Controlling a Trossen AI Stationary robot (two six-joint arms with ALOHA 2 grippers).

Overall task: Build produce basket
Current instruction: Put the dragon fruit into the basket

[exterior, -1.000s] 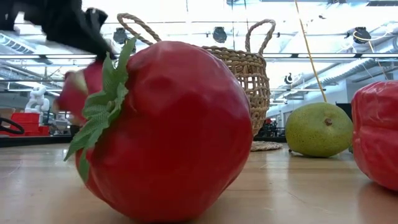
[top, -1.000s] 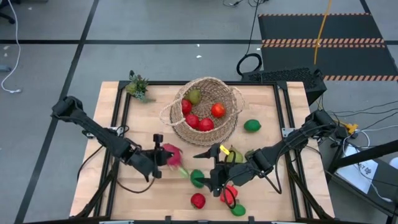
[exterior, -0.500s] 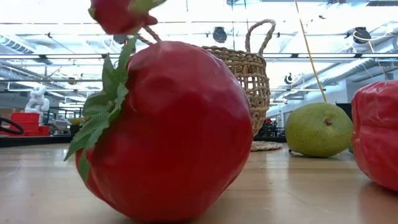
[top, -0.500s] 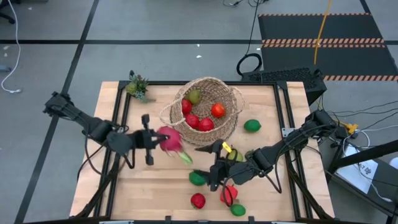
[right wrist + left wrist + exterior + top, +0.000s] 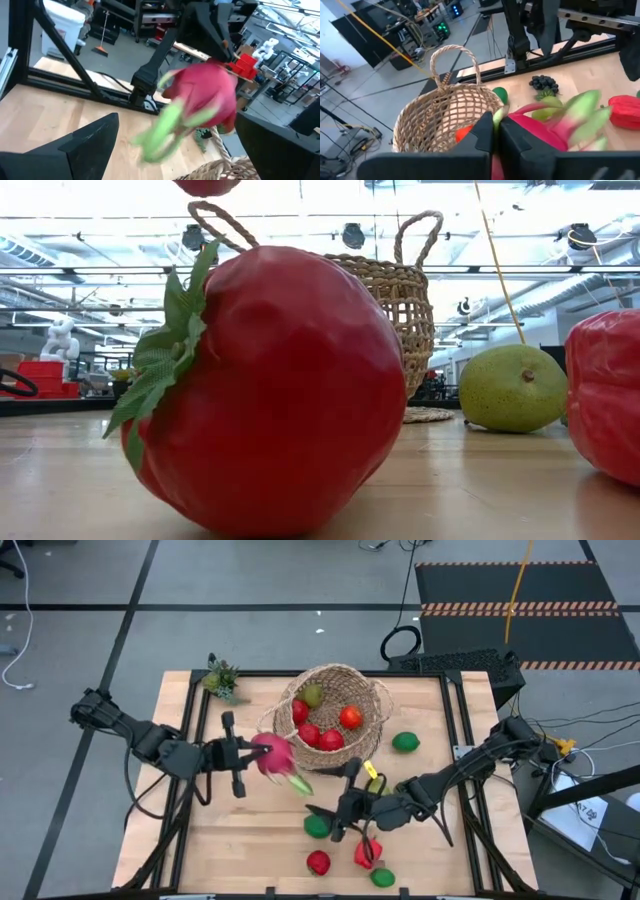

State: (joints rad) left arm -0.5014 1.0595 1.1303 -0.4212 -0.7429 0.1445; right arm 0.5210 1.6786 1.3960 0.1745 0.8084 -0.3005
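Observation:
The pink dragonfruit point(image 5: 273, 755) with green scales hangs in the air just left of the tan wicker basket point(image 5: 330, 720), in my left gripper point(image 5: 254, 756), which is shut on it. The basket stands on the table and holds red fruits and a pear. My right gripper point(image 5: 328, 802) is open, high over the table's near middle. Its wrist view looks at the dragonfruit point(image 5: 205, 100) from the side. A red tomato point(image 5: 270, 390), a red pepper point(image 5: 367, 852) and a pear point(image 5: 513, 388) lie on the table. My left gripper pinches the dragonfruit between its two fingers at the fruit's left side, where a green scale point(image 5: 498, 116) shows between the fingers point(image 5: 482, 135). The fingers come roughly level from the table's left. The fruit is lifted clear of the table, its scales pointing to the near right.
A small green spiky plant point(image 5: 222, 678) stands at the far left corner. Another lime point(image 5: 405, 742) lies right of the basket, and dark grapes point(image 5: 543, 81) lie in front of it. A green fruit point(image 5: 383, 877) lies at the near edge. Black frame rails run along the table's sides.
My left gripper has carried the dragonfruit up off the table's middle and toward the far edge, to the basket's left rim. In the low view the fruit rises out of the top of the picture. The right gripper has stayed high over the table's near middle.

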